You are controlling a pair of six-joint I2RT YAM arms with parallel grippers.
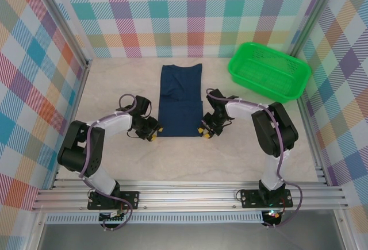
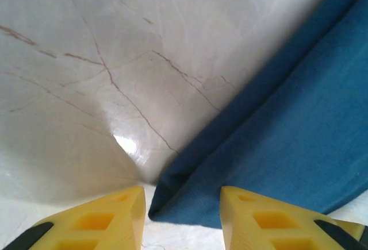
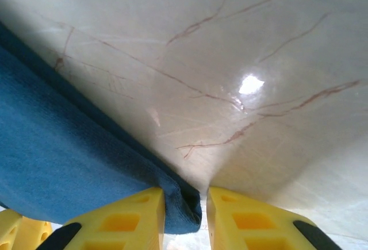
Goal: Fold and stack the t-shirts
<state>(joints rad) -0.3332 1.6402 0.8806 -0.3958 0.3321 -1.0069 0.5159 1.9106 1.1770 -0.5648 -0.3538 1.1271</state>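
The marble-patterned table (image 1: 241,155) is serving as the folding surface. The t-shirt (image 1: 180,100) is lying at its centre as a long navy strip running near to far, plain side up. The green basket (image 1: 268,70) is standing at the far right, well apart from the cloth.

The left gripper (image 1: 155,134) is being held at the strip's near left corner and the right gripper (image 1: 204,130) at its near right corner. In the left wrist view the yellow fingers (image 2: 123,207) are standing apart with the corner lying loose between them. In the right wrist view the fingers (image 3: 135,212) are parted more narrowly. The corner is touching one of them and a sliver of table is showing beside the other, so no pinch is being made yet, as far as can be judged.

The step in hand is judged to be the taking of both near corners, for the near end to be carried over onto the far end. It is being done well if all layers at each corner are caught deep between the pads, both corners are lifted together and level, and the near hem is laid square on the far hem.

The strip's long edges are lying fairly straight. Bare table is lying open between the far hem and the far wall (image 1: 190,26), and broadly on the left. On the right, the basket is being judged the one thing to be kept clear of.
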